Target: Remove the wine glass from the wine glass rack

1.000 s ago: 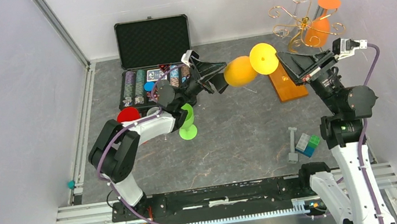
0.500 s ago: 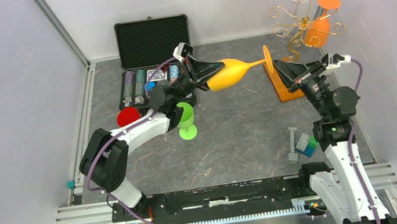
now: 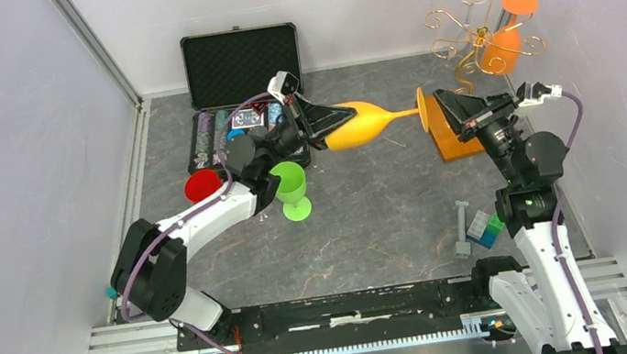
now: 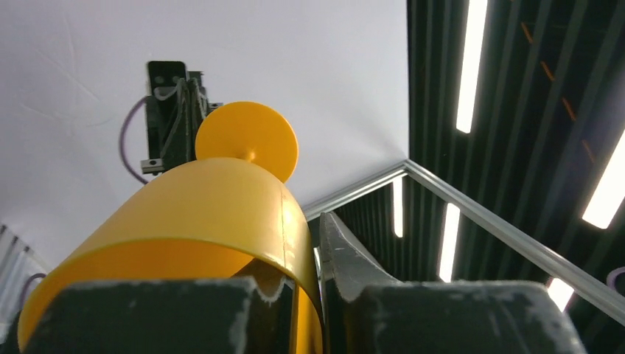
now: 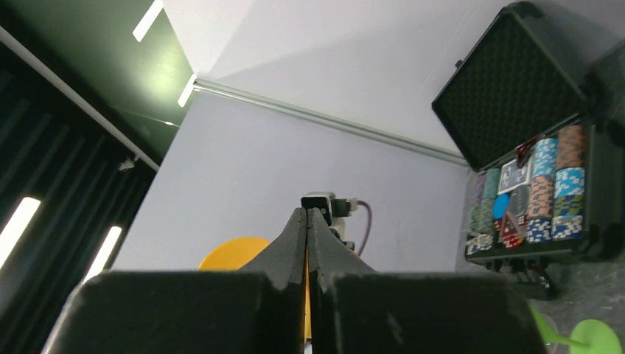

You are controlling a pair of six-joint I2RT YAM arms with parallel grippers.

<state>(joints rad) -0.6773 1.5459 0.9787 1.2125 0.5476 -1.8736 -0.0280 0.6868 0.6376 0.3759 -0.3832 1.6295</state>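
1. The yellow wine glass (image 3: 367,123) lies level in the air at upper centre of the top view. It is well apart from the wine glass rack (image 3: 467,30) at upper right, where an orange glass (image 3: 503,48) hangs.
2. Your left tool (image 3: 340,118) is clamped on the bowl's rim, with the wall running between its fingers. Your right tool (image 3: 437,107) is pinched together, empty, just short of the thin foot disc.
3. Judge it light, stiff and smooth, likely plastic. It looks slippery rather than brittle, and prone to twist in an edge pinch.
4. Carry the weight at the bowl or stem, and treat a foot pinch as steadying only.
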